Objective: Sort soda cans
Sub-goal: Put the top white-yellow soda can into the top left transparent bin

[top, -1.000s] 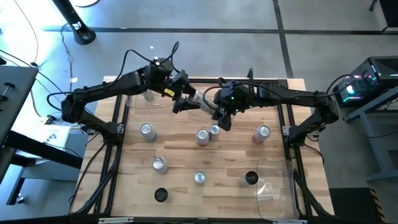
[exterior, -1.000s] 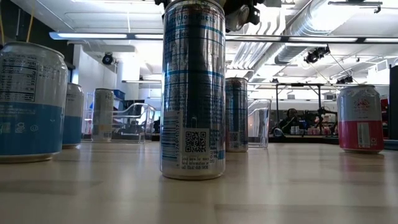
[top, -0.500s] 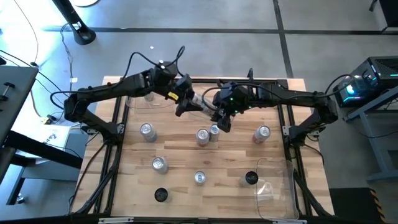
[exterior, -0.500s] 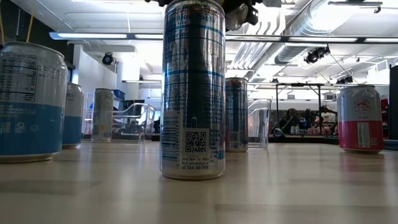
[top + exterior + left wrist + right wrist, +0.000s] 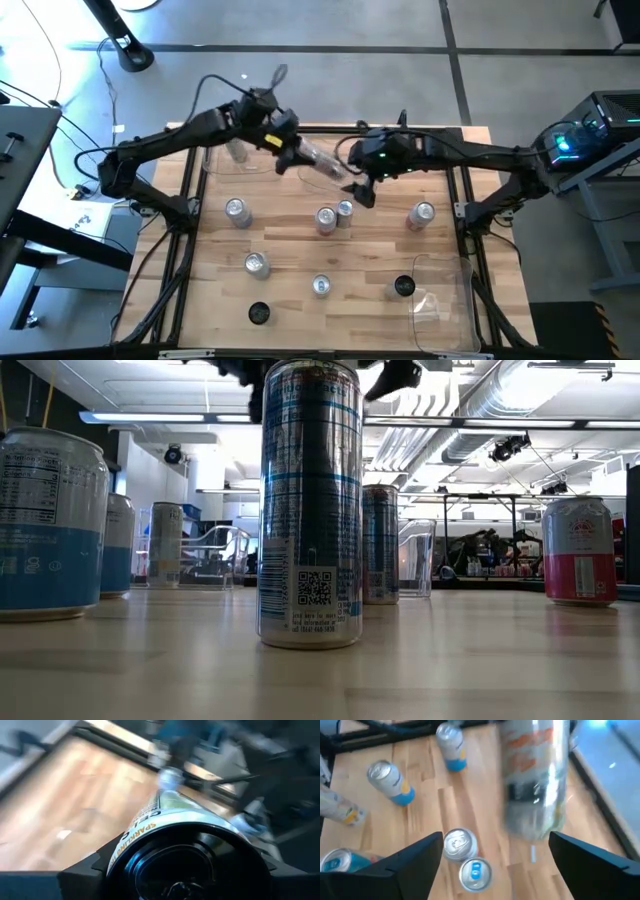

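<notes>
A pale soda can (image 5: 318, 160) was held clamped in the left gripper (image 5: 297, 157) above the tabletop (image 5: 300, 260); the right gripper (image 5: 362, 190) was spread apart beside it.

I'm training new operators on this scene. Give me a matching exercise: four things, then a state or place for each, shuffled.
1 slim silver can
2 right claw
3 black-topped can nearest the table edge
4 pink-banded can

A open, empty
B stands on the right arm's side
C gripped by the left claw, off the table
D stands on the left arm's side

Pairs: 1-C, 2-A, 3-D, 4-B
</notes>
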`<state>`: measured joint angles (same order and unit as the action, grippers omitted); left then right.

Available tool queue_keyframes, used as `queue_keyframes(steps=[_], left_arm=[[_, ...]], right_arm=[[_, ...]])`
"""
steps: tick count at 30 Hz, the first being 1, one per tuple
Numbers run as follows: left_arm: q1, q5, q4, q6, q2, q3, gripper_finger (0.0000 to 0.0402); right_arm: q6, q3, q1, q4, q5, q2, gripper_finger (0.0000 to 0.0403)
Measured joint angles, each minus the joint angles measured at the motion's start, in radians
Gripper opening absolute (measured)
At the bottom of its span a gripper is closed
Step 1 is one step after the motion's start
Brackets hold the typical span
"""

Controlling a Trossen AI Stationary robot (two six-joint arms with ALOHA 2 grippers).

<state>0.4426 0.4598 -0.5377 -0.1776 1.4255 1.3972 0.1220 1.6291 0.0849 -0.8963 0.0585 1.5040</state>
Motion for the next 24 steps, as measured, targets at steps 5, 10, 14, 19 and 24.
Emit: queue_keyframes(steps=[5, 10, 14, 19, 24], left_arm=[[0.075, -0.109, -0.121, 0.034, -0.080, 0.000, 0.0236], [0.140, -0.387, -0.355, 0.040, -0.155, 0.000, 0.0236], [0.176, -0.535, -0.511, 0.011, -0.181, 0.001, 0.0236], [0.233, -0.524, -0.572, 0.006, -0.153, -0.055, 0.0236], [0.290, -0.544, -0.547, 0.019, -0.091, -0.113, 0.0236]], right_arm=[[-0.008, 0.001, 0.035, -0.003, 0.046, -0.064, 0.0352], [0.020, 0.001, 0.075, -0.003, 0.047, -0.098, 0.0352], [0.034, 0.000, 0.095, -0.005, 0.047, -0.098, 0.0353], [0.032, 0.000, 0.106, -0.005, 0.047, -0.098, 0.0353], [0.036, 0.000, 0.106, -0.003, 0.046, -0.098, 0.0353]])
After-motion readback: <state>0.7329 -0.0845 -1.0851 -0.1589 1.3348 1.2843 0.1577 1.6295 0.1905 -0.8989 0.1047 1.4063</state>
